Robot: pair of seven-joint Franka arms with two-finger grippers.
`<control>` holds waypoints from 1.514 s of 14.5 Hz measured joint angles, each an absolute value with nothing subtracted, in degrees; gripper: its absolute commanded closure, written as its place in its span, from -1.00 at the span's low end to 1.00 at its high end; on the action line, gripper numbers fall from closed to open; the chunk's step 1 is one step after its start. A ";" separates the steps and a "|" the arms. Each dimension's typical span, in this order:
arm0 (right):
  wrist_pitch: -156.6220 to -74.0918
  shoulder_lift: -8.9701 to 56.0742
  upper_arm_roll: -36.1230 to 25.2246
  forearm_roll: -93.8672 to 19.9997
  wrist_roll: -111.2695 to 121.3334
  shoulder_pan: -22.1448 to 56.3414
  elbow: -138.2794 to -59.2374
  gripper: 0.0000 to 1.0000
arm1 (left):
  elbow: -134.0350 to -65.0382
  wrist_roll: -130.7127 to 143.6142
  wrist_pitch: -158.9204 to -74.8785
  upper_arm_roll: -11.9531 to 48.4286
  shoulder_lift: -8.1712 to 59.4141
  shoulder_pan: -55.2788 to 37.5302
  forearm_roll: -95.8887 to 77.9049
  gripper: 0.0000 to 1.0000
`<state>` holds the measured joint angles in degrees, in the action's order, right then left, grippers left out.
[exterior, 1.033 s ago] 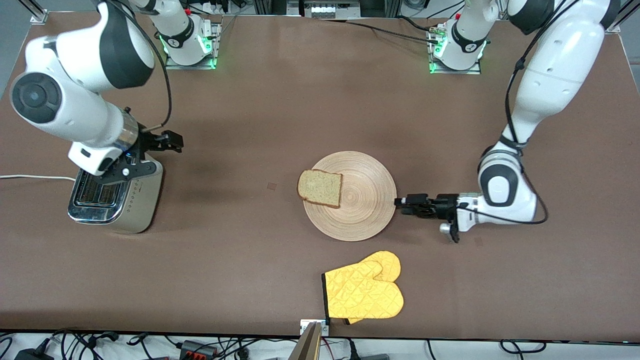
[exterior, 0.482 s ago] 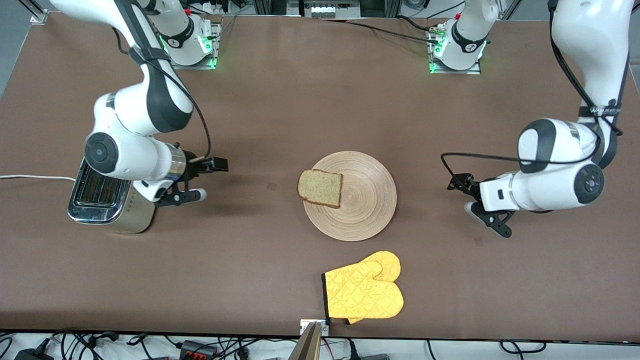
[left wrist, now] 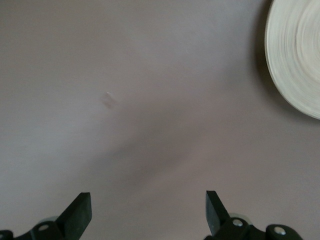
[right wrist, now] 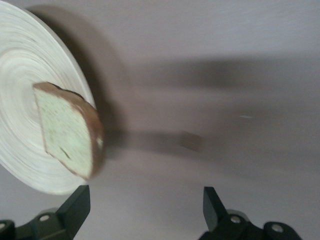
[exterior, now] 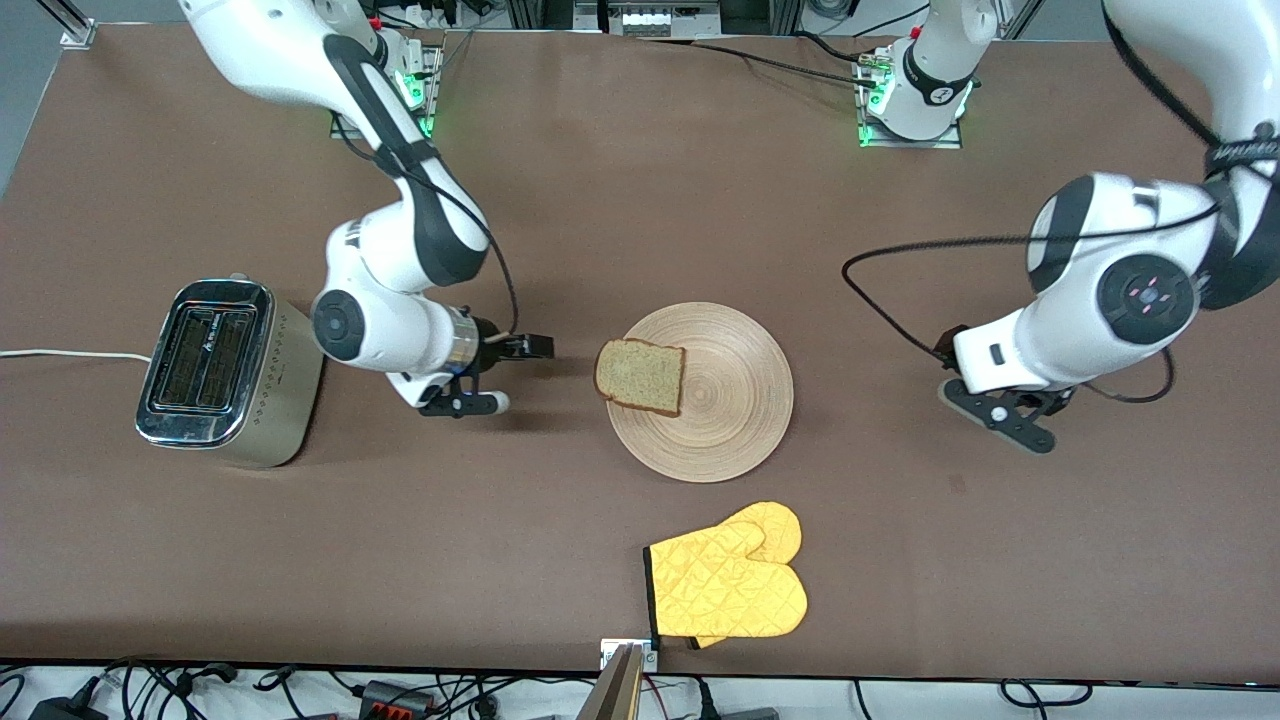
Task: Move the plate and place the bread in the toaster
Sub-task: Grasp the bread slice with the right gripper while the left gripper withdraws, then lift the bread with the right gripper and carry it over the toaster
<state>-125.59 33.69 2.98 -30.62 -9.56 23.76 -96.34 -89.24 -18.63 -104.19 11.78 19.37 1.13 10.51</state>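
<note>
While the bread (exterior: 640,376) lies mid-frame on the plate (exterior: 735,420) in the front view, toaster (exterior: 215,372) at centre-left, the right gripper (exterior: 530,347) should approach low. Both wrist views show jaws apart; the left gripper (left wrist: 148,212) waits over bare table.

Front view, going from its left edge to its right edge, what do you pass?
toaster → right gripper → bread → plate → left gripper. The oven mitt overlaps the plate's span, so it is left out.
</note>
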 measured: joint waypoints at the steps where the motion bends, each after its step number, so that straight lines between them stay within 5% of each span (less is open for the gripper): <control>1: -127.78 34.80 2.99 -34.25 -9.58 25.11 -96.31 -1.00 | -87.07 -16.74 -102.27 11.48 17.61 1.35 10.53 -1.00; 7: -135.04 37.24 2.97 -44.05 -10.19 29.59 -96.23 -1.00 | -80.82 -4.09 -89.83 11.45 10.95 4.01 7.95 -1.00; 12: -137.99 39.73 2.92 -44.07 -10.46 30.21 -96.04 -1.00 | -92.52 0.65 -95.35 11.61 2.05 4.51 5.08 -1.00; 14: -138.15 40.28 2.84 -44.07 -10.46 30.19 -95.93 -0.73 | -97.19 1.00 -96.83 11.61 -1.55 4.60 2.08 -1.00; 16: -138.18 40.75 2.83 -44.08 -10.46 30.19 -95.13 -0.14 | -98.61 1.00 -96.83 11.54 -2.50 4.78 0.57 -1.00; 19: -138.18 41.08 2.83 -44.08 -10.46 30.19 -94.17 0.19 | -98.25 1.00 -95.51 11.43 -2.35 5.11 0.15 -1.00; 22: -138.17 41.10 2.83 -44.08 -10.44 30.21 -94.06 0.79 | -97.55 1.04 -95.29 11.41 -1.93 5.33 0.12 -1.00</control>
<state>-138.17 41.10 2.83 -44.08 -10.44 30.21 -94.06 -97.55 1.04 -95.29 11.41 -1.93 5.33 0.12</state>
